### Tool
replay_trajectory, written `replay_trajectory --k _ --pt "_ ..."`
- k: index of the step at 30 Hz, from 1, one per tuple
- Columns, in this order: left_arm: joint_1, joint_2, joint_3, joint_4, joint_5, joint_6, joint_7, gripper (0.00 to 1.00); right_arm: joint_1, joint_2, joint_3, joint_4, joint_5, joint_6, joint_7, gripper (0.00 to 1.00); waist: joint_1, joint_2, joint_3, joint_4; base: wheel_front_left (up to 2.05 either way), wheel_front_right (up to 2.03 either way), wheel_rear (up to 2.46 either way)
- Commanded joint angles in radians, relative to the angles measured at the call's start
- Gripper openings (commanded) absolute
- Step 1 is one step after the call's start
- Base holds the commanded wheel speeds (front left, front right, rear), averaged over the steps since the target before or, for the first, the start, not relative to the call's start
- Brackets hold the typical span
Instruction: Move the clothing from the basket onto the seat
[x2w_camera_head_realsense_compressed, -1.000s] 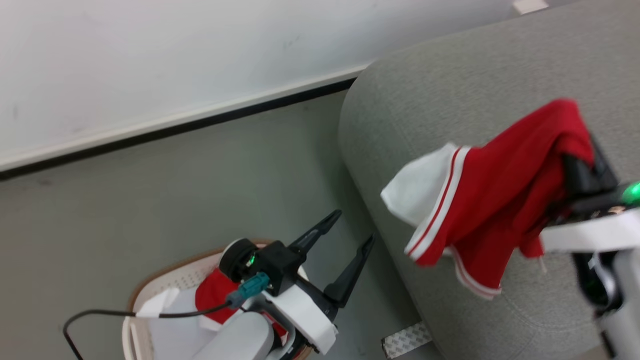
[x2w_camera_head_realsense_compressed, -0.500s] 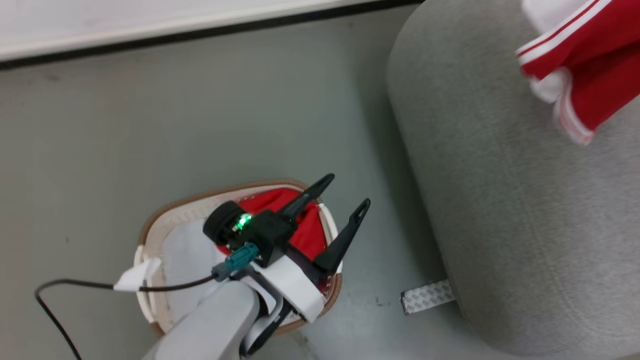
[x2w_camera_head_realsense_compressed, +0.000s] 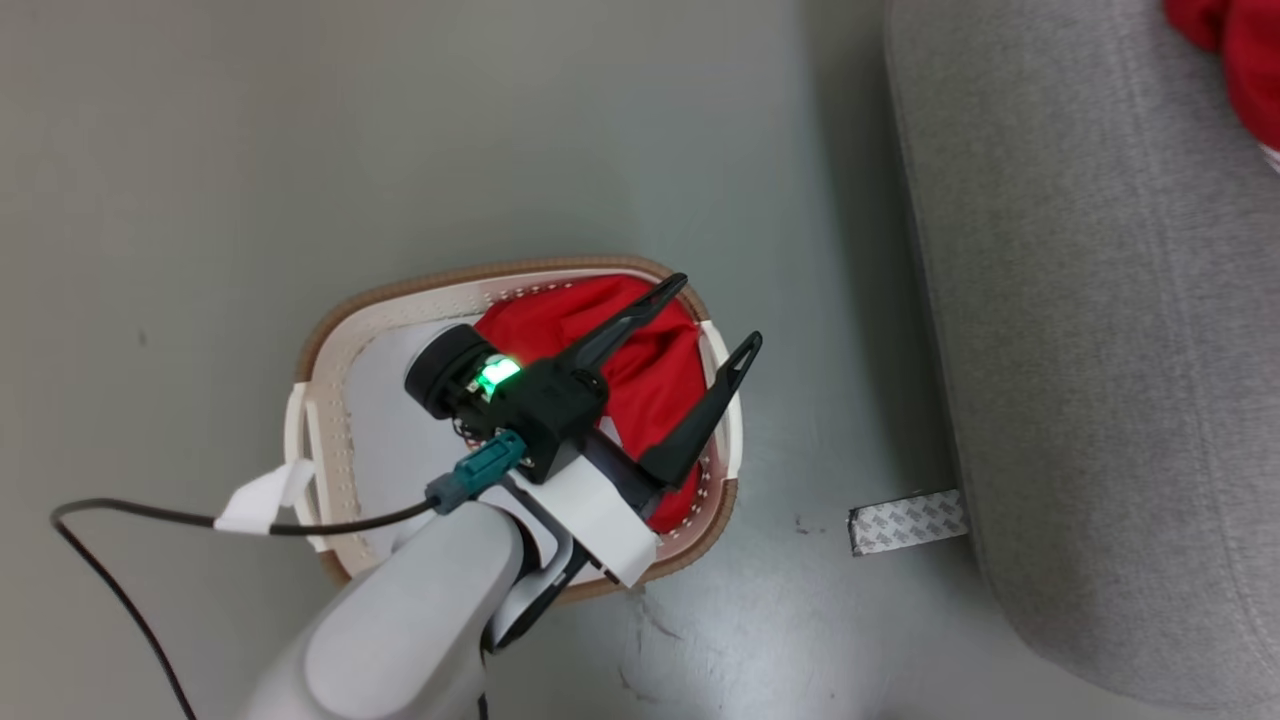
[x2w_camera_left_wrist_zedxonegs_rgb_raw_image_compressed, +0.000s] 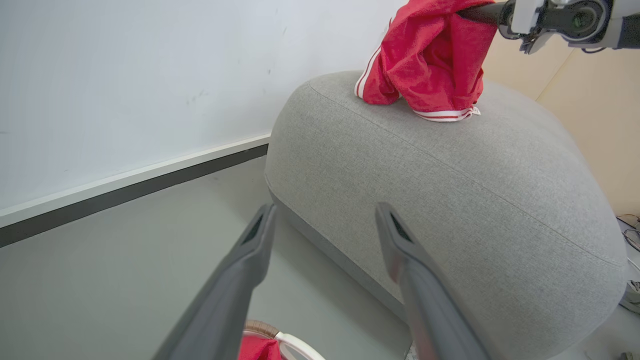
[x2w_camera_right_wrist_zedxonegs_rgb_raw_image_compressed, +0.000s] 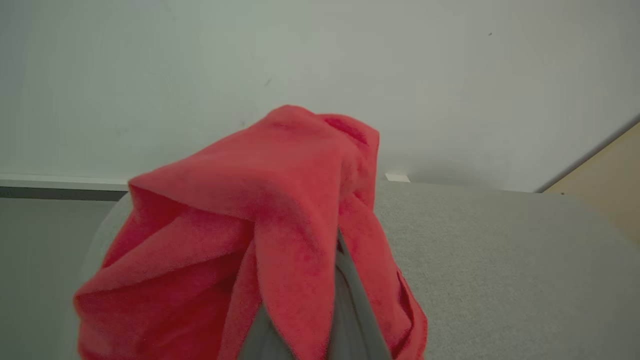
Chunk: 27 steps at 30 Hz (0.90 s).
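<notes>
The cream basket (x2w_camera_head_realsense_compressed: 480, 272) with its brown rim stands on the floor, holding red clothing (x2w_camera_head_realsense_compressed: 645, 385) in its right half. My left gripper (x2w_camera_head_realsense_compressed: 718, 312) hovers open over that clothing, nothing between its fingers (x2w_camera_left_wrist_zedxonegs_rgb_raw_image_compressed: 400, 235). The grey seat (x2w_camera_head_realsense_compressed: 1090, 350) rises to the basket's right. A second red garment (x2w_camera_left_wrist_zedxonegs_rgb_raw_image_compressed: 430, 55) with striped trim hangs from my right gripper (x2w_camera_left_wrist_zedxonegs_rgb_raw_image_compressed: 482, 11), its lower hem resting on top of the seat (x2w_camera_left_wrist_zedxonegs_rgb_raw_image_compressed: 450, 175). In the right wrist view this garment (x2w_camera_right_wrist_zedxonegs_rgb_raw_image_compressed: 280, 200) drapes over the shut fingers (x2w_camera_right_wrist_zedxonegs_rgb_raw_image_compressed: 345, 305) and hides their tips.
A pale flat pad (x2w_camera_head_realsense_compressed: 385, 410) fills the basket's left half. A strip of patterned tape (x2w_camera_head_realsense_compressed: 905, 522) lies on the grey floor beside the seat's base. A black cable (x2w_camera_head_realsense_compressed: 130, 512) trails from my left arm. A white wall with a dark skirting (x2w_camera_left_wrist_zedxonegs_rgb_raw_image_compressed: 125, 190) stands behind.
The head camera has tilted down, so the basket sits mid-view and the held garment has slid to the top right corner. My left gripper stays open over the basket.
</notes>
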Motion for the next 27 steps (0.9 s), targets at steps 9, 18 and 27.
replay_trajectory --k 9,18,27 --pt "-0.032 0.007 0.007 0.027 -0.01 -0.003 -0.015 1.0 -0.018 0.003 0.094 0.105 0.062 -0.002 0.128 0.21 -0.0002 -0.0001 0.027 0.03 0.0 0.0 0.0" --pt "-0.005 -0.003 0.013 0.067 -0.034 0.005 -0.039 1.0 0.027 -0.018 0.226 0.056 0.167 -0.002 0.155 1.0 -0.0002 -0.0001 -0.056 0.019 0.0 0.0 0.0" --pt "0.069 0.009 0.054 0.102 -0.059 0.036 -0.062 1.0 0.117 -0.08 0.375 -0.051 0.281 -0.002 0.151 1.0 -0.0002 -0.0001 -0.235 0.016 0.0 0.0 0.0"
